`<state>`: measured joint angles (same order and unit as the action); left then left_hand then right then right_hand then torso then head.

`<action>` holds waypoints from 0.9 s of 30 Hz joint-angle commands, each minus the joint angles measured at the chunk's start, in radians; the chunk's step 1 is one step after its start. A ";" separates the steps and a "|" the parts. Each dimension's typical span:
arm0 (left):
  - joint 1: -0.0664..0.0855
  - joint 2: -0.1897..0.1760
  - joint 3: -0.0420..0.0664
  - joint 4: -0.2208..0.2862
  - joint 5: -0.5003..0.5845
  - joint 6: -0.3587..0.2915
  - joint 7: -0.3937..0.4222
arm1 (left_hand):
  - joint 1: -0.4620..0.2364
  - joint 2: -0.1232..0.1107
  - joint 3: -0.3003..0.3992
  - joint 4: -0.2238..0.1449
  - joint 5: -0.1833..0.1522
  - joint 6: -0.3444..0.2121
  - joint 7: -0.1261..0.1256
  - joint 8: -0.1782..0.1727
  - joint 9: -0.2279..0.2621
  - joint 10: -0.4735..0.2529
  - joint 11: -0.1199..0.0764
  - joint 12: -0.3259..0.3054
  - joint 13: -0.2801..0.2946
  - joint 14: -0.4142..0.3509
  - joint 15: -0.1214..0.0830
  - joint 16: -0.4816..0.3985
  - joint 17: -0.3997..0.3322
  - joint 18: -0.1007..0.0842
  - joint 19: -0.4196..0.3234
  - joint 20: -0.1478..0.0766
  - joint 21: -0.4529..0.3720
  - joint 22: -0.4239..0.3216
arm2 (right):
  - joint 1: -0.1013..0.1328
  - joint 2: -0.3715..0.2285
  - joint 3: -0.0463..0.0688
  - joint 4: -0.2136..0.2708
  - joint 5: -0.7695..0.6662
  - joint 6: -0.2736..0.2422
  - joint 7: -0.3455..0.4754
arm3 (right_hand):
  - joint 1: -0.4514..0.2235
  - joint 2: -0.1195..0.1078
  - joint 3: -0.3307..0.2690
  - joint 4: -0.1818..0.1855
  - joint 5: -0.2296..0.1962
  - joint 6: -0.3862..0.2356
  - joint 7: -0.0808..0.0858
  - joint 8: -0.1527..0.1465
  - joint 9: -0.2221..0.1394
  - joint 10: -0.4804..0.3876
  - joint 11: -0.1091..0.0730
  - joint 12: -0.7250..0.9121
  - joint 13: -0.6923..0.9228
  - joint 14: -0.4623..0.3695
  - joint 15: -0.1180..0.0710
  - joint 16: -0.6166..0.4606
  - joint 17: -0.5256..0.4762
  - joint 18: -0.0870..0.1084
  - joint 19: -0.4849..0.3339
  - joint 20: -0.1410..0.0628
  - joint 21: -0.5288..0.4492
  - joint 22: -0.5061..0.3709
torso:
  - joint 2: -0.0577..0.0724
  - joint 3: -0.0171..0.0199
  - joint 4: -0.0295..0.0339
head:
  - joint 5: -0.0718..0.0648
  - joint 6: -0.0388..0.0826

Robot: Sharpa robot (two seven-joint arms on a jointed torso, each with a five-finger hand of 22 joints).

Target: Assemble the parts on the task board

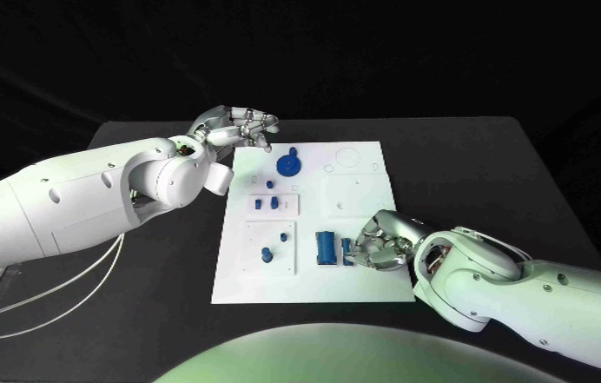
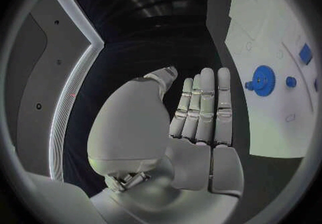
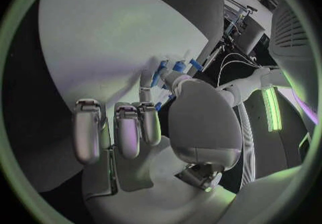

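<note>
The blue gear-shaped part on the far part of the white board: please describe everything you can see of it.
The blue gear-shaped part is a round disc with a finely toothed rim and a small knob projecting from one side. It looks like matte plastic. It lies flat on the task board, near its far left corner. The left hand is close beside it, flat, fingers together, not touching it.

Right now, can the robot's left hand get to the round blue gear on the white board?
Probably yes. The left hand hovers open at the white board's far corner, and the round blue gear lies close beside it with nothing between them. The right hand is busy near the other end.
</note>
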<state>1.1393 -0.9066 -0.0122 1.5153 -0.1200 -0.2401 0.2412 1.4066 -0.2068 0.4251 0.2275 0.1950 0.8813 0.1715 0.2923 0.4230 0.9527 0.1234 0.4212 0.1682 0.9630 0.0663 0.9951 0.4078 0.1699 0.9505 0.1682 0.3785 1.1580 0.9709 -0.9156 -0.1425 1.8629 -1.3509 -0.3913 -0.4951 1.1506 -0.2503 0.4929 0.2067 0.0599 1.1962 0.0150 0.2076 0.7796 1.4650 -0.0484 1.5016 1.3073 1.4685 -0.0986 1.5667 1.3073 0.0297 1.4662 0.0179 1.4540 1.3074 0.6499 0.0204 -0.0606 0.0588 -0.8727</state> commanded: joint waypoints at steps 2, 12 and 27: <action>0.000 0.000 0.001 0.003 -0.002 0.015 0.005 | -0.010 0.001 0.003 0.002 -0.001 -0.006 0.001 0.003 0.000 -0.006 0.003 0.000 -0.001 -0.006 -0.001 -0.004 0.002 0.010 -0.001 0.004 -0.006 -0.001 | -0.003 0.003 -0.001 -0.006 -0.019 0.010 0.002 | -0.002 0.004 -0.003 0.004 -0.004 0.007 0.000 -0.003 -0.001 0.080 -0.003 0.004 0.228 0.102 -0.007 0.004 0.263 -0.006 0.064 -0.010 0.007 0.233 | -0.001 -0.0010 -0.0012 | 0.003 0.000; 0.000 0.000 0.000 0.001 -0.002 0.015 0.005 | -0.010 0.001 0.003 0.002 -0.001 -0.006 0.001 0.003 0.000 -0.006 0.003 0.000 -0.001 -0.006 -0.001 -0.004 0.002 0.010 -0.001 0.004 -0.006 -0.001 | -0.001 -0.017 -0.001 0.010 -0.022 -0.013 0.005 | -0.024 0.004 -0.012 0.026 0.007 0.008 0.001 -0.006 -0.003 0.079 -0.002 0.002 0.227 0.102 -0.006 0.004 0.263 -0.006 0.063 -0.010 0.004 0.232 | -0.003 -0.0002 -0.0026 | 0.004 0.000; -0.007 0.016 -0.007 -0.017 0.036 -0.038 0.094 | -0.021 -0.002 -0.003 0.004 0.004 -0.015 0.003 0.000 -0.001 0.005 0.001 0.008 0.000 -0.007 -0.001 -0.003 0.003 0.010 -0.004 0.004 -0.010 -0.005 | 0.096 0.011 -0.001 -0.157 0.433 -0.135 0.537 | 0.051 0.003 -0.003 0.000 0.062 -0.205 0.092 -0.089 -0.012 -0.175 0.079 -0.428 -0.022 0.027 0.064 -0.114 0.048 0.070 -0.121 0.054 -0.415 0.117 | -0.027 -0.0159 -0.0144 | -0.005 0.037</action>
<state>1.1332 -0.8947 -0.0202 1.4997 -0.1127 -0.2482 0.2645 1.3918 -0.2082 0.4251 0.2275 0.1951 0.8719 0.1731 0.2923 0.4229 0.9527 0.1234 0.4259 0.1683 0.9630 0.0663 0.9951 0.4090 0.1700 0.9506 0.1681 0.3746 1.1540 1.0599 -0.9095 -0.1439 1.7261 -1.1334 -0.4924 -0.1729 1.1978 -0.2452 0.4932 0.2089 0.1149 0.9934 0.1065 0.1214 0.7661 1.2918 0.0297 1.0754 1.2810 1.4663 -0.0369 1.4563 1.3078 0.0926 1.3459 0.0713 1.0396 1.3080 0.6340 0.0123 -0.0694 0.0540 -0.8507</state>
